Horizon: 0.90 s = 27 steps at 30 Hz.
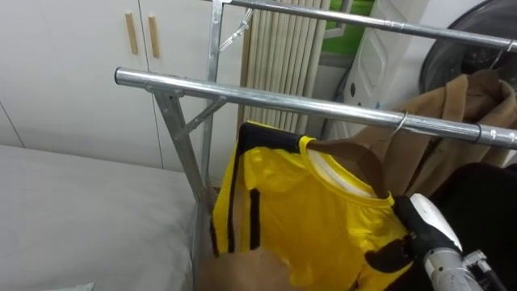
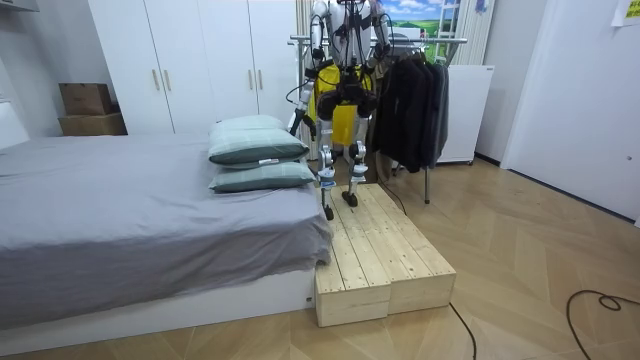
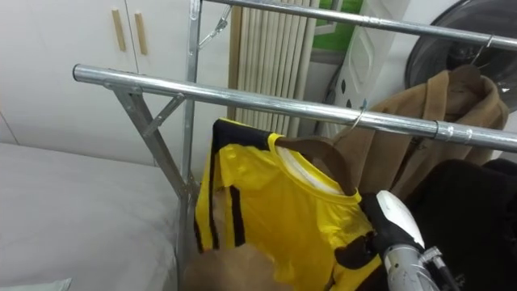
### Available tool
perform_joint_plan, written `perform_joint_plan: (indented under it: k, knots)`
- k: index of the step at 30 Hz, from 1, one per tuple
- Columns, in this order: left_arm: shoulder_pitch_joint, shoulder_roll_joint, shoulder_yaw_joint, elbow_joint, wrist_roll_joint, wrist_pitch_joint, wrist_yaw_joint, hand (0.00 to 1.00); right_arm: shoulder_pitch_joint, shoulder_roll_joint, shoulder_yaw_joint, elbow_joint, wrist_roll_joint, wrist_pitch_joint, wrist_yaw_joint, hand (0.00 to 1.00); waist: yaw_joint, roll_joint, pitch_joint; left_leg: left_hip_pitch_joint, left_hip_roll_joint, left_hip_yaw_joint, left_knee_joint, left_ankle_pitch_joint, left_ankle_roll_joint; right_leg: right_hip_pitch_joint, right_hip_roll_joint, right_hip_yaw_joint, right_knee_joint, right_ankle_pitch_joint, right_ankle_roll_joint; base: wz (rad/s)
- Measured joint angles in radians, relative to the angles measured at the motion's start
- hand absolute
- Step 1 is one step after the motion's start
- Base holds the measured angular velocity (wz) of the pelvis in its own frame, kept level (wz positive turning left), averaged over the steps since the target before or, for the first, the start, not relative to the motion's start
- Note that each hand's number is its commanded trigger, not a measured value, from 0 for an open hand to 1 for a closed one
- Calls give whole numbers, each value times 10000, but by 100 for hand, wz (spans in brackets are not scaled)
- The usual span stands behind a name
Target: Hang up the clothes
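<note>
rail [image 1: 266, 95]: yellow shirt [image 1: 299, 210] on hanger [image 1: 355, 158], hooked beside brown coat [image 1: 452, 105] | right hand [image 1: 426, 225] at shirt's shoulder, grasp: cannot tell

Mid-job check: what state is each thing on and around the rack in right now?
Yellow jersey with black trim: on its hanger, hanging from the front rail.
Brown wooden hanger: hook over the silver metal rail.
Tan coat: hanging on the rack, further right.
White wardrobe doors: closed.
Right robot hand: at the jersey's sleeve; grip unclear.
</note>
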State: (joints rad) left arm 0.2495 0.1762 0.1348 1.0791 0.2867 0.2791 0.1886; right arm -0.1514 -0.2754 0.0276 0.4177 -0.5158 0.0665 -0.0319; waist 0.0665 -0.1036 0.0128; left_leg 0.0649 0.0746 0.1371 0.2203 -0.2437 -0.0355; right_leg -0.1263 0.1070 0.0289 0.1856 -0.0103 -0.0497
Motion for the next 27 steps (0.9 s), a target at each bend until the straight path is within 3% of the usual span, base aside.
perform_joint_plan:
  k: [18,27]
  knots:
    - [3,-2,-116,17,-14,0,25,0,0,-1,-19,112,543,-108,-125,0,-6,52,12,38,-3,-23,13,6,-9,55,16,16,1,-2,-1,0]
    - [19,-86,-199,20,0,3,-46,0,27,26,-114,123,1475,-239,-445,0,-1,263,9,50,-6,-15,16,7,-11,60,35,31,26,-1,-2,0]
